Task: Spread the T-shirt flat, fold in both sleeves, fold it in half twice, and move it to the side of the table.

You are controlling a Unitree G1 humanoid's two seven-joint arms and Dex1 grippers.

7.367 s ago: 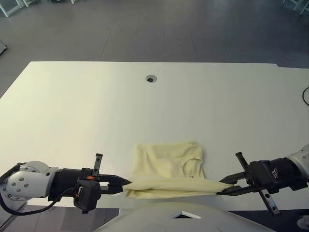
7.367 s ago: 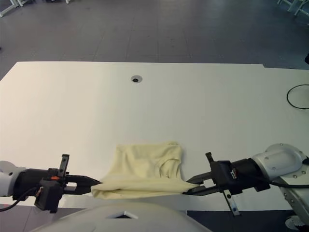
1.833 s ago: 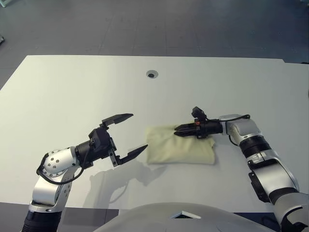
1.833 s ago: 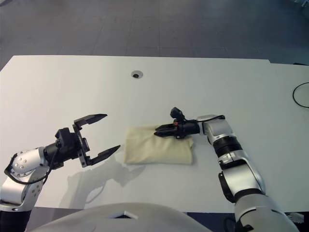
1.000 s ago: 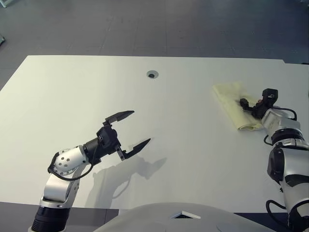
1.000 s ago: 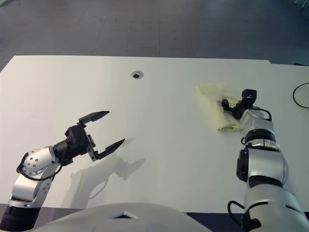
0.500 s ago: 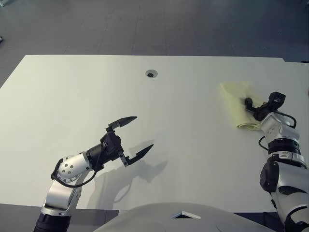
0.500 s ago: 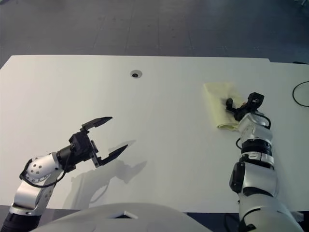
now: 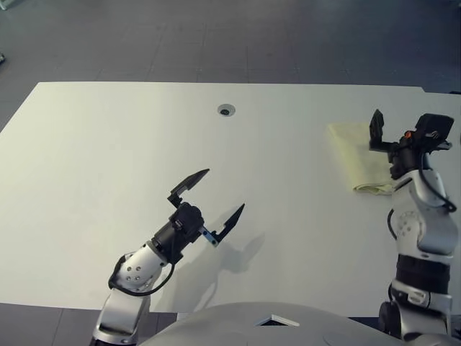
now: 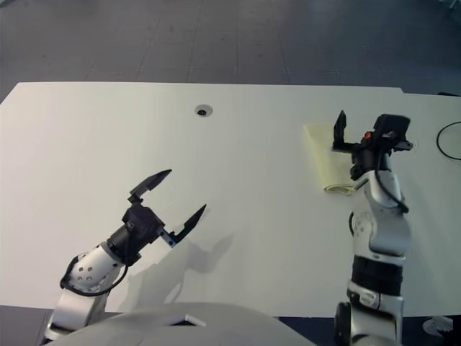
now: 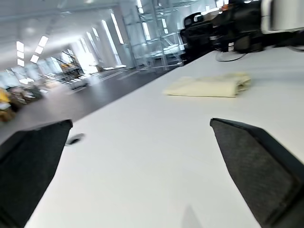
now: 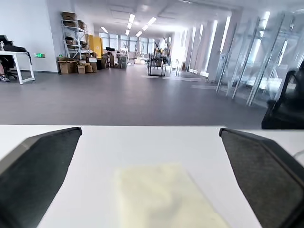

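Folded T-shirt (image 9: 356, 157) on white table (image 9: 108, 144)

I'm looking at a white desk (image 9: 108, 144) with a small round cable hole (image 9: 226, 110) well beyond the left gripper (image 9: 225, 189), on the far side of it. A black cable loop (image 10: 450, 140) lies on the desk, outward of the right gripper (image 12: 149, 130). Ahead of that gripper, past the desk, I can make out grey floor (image 12: 118, 102), cardboard boxes (image 12: 78, 66), a shelving rack (image 12: 71, 33) and glass partitions (image 12: 247, 57).

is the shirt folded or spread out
Folded: the shirt lies as a small layered rectangle at the right side of the table, no sleeves showing.
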